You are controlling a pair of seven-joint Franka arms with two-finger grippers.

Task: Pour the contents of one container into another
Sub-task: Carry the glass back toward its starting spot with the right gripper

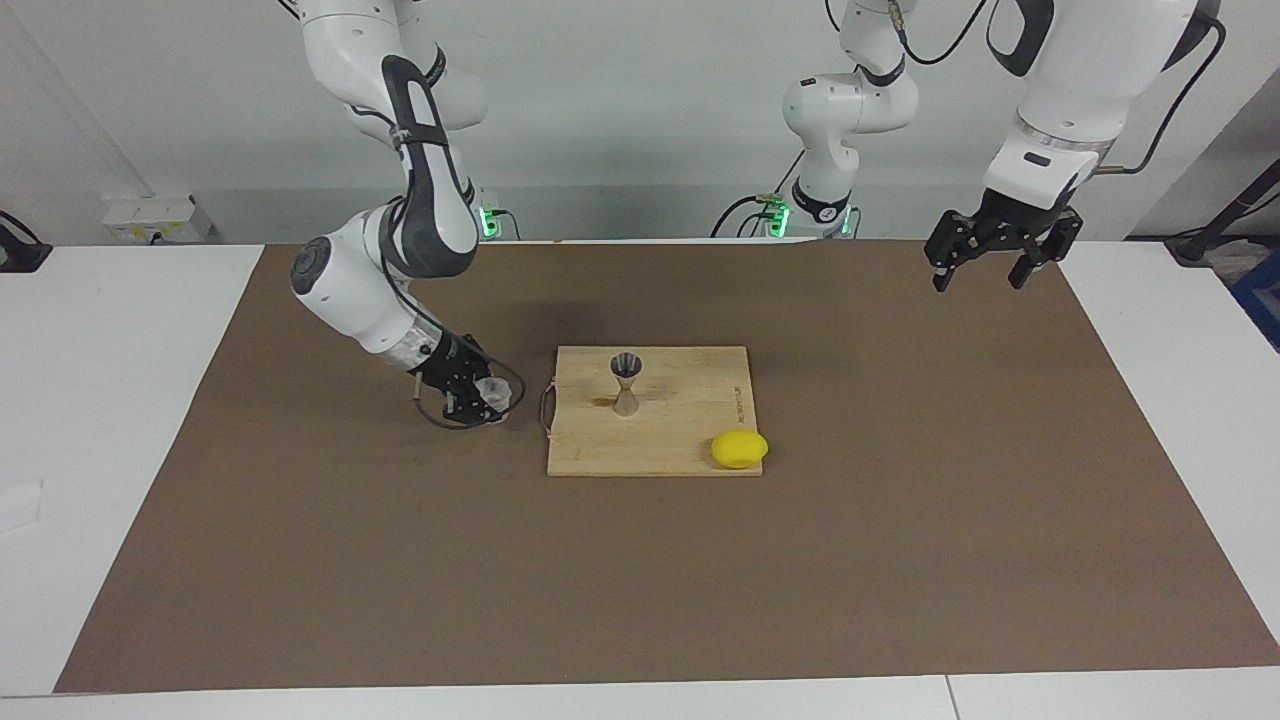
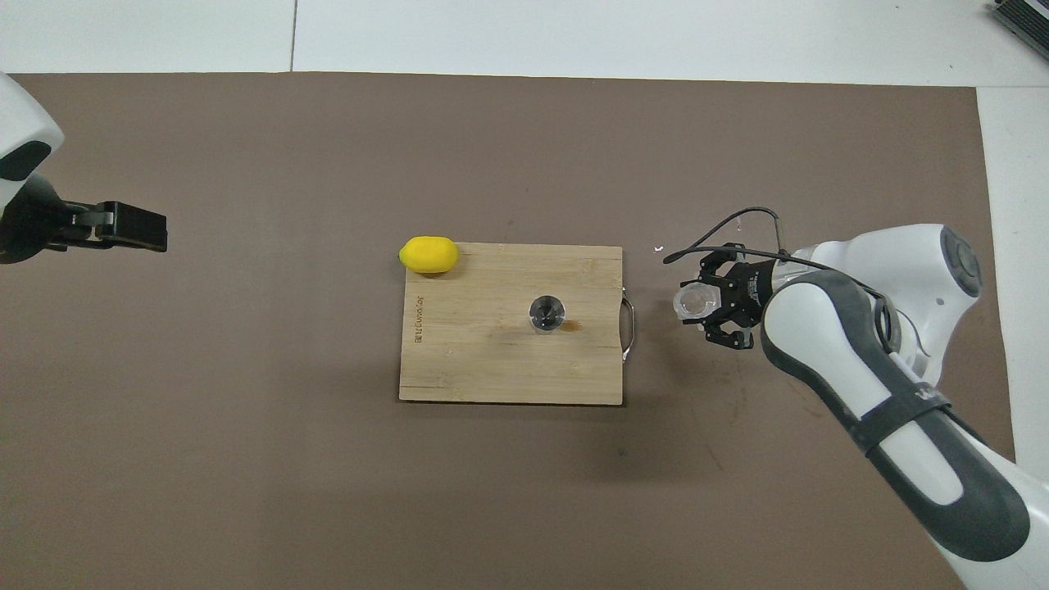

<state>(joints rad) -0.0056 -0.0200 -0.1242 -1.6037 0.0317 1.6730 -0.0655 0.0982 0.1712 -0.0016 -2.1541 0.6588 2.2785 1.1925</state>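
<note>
This is a robotics lab, not a kitchen. Two white Franka arms stand at a white tabletop [image 1: 130, 400] spread with a brown mat [image 1: 900, 500], against bare white walls. Cables trail at their bases, and green indicator lights [image 1: 488, 222] glow there.

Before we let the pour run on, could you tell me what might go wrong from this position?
The right gripper has the glass cup low over the mat, beside the cutting board; moving across, it could catch the board's handle. The jigger stands alone on a narrow base, so a bump could topple it, and its small mouth makes spilling likely. The left gripper waits raised over the mat's edge.
</note>
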